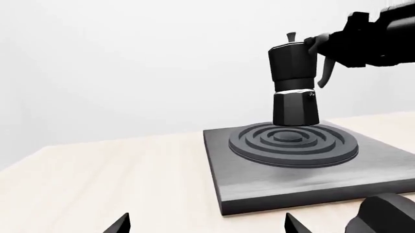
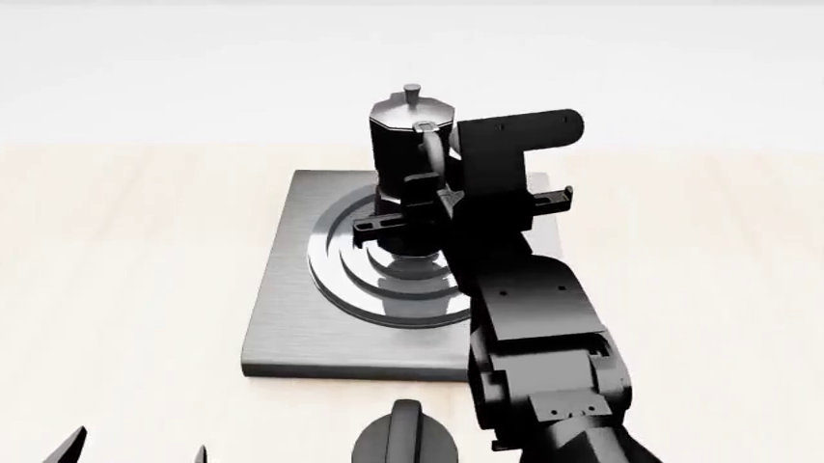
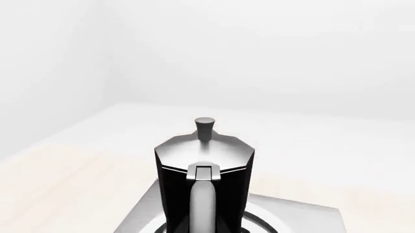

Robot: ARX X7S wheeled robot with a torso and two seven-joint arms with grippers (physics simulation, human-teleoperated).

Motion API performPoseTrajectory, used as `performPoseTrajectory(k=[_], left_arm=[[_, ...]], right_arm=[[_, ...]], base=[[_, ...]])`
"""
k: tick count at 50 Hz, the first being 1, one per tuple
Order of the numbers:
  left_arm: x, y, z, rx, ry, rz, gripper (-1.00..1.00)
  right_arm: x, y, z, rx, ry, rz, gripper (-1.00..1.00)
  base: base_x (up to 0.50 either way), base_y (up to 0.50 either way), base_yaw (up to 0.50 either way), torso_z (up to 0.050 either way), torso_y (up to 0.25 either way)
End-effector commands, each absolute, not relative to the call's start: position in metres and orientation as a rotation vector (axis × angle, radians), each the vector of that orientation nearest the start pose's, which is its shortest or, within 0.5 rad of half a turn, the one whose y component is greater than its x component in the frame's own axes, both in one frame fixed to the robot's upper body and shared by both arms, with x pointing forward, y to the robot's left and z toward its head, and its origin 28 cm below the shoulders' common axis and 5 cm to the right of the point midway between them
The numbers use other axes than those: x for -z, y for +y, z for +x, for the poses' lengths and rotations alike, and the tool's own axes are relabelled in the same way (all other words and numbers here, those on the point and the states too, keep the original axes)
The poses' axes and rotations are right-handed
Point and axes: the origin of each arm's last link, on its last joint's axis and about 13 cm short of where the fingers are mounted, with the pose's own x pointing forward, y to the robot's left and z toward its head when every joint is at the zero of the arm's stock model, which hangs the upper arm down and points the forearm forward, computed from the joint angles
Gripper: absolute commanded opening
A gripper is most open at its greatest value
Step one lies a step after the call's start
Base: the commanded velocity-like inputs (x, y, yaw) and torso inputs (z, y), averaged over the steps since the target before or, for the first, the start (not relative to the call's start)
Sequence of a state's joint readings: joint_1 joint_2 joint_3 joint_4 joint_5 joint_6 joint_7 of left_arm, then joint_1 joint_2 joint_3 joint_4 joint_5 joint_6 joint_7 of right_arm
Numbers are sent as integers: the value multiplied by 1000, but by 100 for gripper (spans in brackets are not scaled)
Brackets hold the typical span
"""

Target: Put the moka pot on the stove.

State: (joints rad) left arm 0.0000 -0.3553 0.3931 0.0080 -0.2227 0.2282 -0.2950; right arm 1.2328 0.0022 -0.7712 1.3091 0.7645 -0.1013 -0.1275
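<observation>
The moka pot [image 1: 295, 82] is black and faceted with a silvery lid and stands upright over the middle of the ring burner [image 1: 293, 143] on the grey stove [image 1: 292, 187]. I cannot tell whether its base touches the rings. My right gripper [image 1: 326, 42] is shut on the pot's curved handle [image 3: 204, 206]; in the right wrist view the moka pot [image 3: 204, 165] fills the near field. In the head view the right arm hides part of the moka pot [image 2: 412, 121]. My left gripper [image 1: 206, 225] is open and holds nothing, low over the table in front of the stove.
A squat black round knob [image 2: 405, 439] sits on the light wooden table [image 1: 97, 184] by the stove's [image 2: 289, 309] near edge, beside my right arm. The left gripper [image 2: 129, 451] shows at the head view's lower left.
</observation>
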Motion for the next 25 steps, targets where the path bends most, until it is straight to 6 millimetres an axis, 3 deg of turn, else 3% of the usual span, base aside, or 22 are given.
performPoseTrajectory(k=[1, 25], left_arm=[[-17, 215, 197, 93, -132, 66, 100], [-17, 214, 197, 101, -131, 64, 100]], right_arm=[[-144, -66, 420, -307, 53, 57, -100], [-136, -68, 418, -297, 73, 61, -100]], base=[[0, 0, 0, 0, 0], [0, 0, 0, 0, 1]])
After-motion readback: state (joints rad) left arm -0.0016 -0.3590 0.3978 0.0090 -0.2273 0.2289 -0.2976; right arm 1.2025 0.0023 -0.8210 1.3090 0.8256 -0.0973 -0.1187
